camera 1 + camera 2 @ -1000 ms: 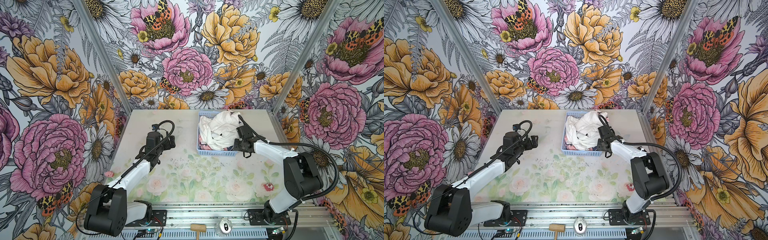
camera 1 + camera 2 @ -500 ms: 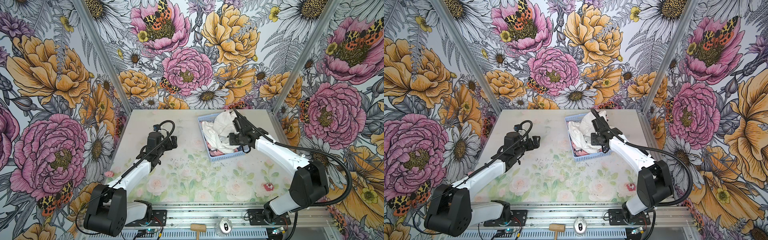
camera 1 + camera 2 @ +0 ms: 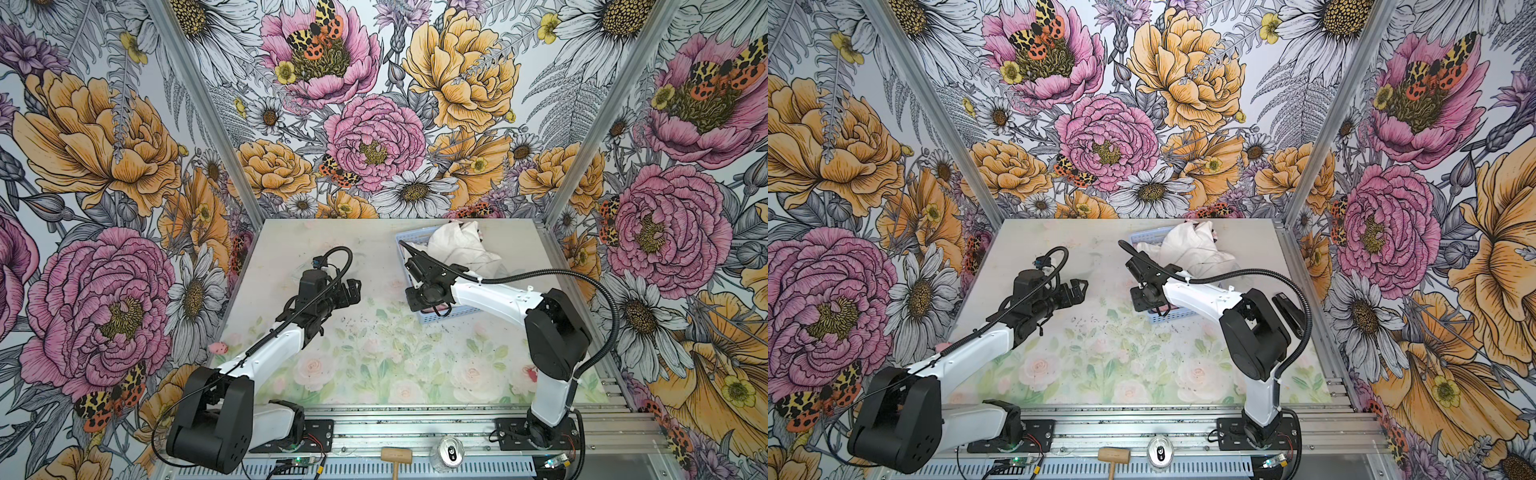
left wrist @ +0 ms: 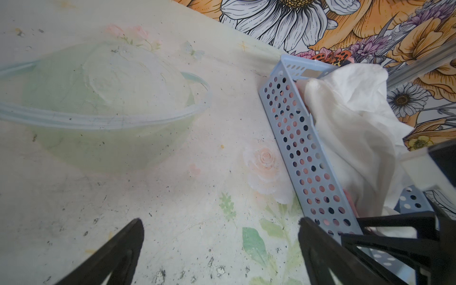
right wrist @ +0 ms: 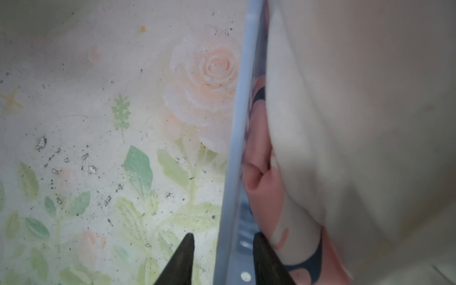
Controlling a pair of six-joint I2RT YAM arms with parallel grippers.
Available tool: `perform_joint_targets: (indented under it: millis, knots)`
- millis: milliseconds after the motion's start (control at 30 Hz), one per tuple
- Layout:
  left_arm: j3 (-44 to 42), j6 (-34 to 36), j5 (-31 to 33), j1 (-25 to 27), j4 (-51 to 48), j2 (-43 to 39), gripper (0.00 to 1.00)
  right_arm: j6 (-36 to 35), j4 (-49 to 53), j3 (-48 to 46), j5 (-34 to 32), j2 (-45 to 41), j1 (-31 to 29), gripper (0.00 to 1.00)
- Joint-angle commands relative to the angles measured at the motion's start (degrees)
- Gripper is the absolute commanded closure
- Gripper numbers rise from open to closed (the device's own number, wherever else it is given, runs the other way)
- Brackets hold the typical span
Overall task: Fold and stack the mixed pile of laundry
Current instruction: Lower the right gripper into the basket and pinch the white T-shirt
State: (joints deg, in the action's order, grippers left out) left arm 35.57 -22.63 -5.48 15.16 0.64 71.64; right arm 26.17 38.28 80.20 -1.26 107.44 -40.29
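I see my left gripper (image 4: pixel 219 222) spread wide and empty, held above the floral table (image 3: pixel 374 365) near its middle. To its right, toward the far right corner, sits the light blue basket (image 3: pixel 441 319), skewed. My right gripper (image 5: pixel 223 241) has its jaws set narrow astride a side wall of the basket, one finger outside, one inside; I cannot tell whether they pinch it. The white T-shirt (image 3: pixel 457 247) is heaped in the basket, rising above its rim. The pink garment (image 5: pixel 261 192), printed with navy and white shapes, lies under the shirt, pressed against the inside of that wall.
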Motion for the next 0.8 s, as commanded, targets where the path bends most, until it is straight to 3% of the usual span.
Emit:
perform_joint_targets:
  millis: [0,200,467,767]
  knots:
    - [-1.3,-0.8,-1.0,0.5,1.6,-1.7,0.01,1.0,-0.8,1.8,-1.6,1.1,-0.8,0.69]
    - [-2.0,-0.6,-1.0,0.5,1.1,-2.1,0.01,3.4,0.4,-0.5,-6.9,0.4,-0.2,1.0]
    - [-1.8,-1.0,-2.2,0.4,1.7,-0.7,0.01,-0.6,1.5,-3.8,-10.3,-2.0,7.6,1.0]
    - [-2.0,-1.0,-2.6,0.7,2.0,-0.3,0.01,-15.2,1.4,-1.4,-9.0,0.5,21.8,1.0]
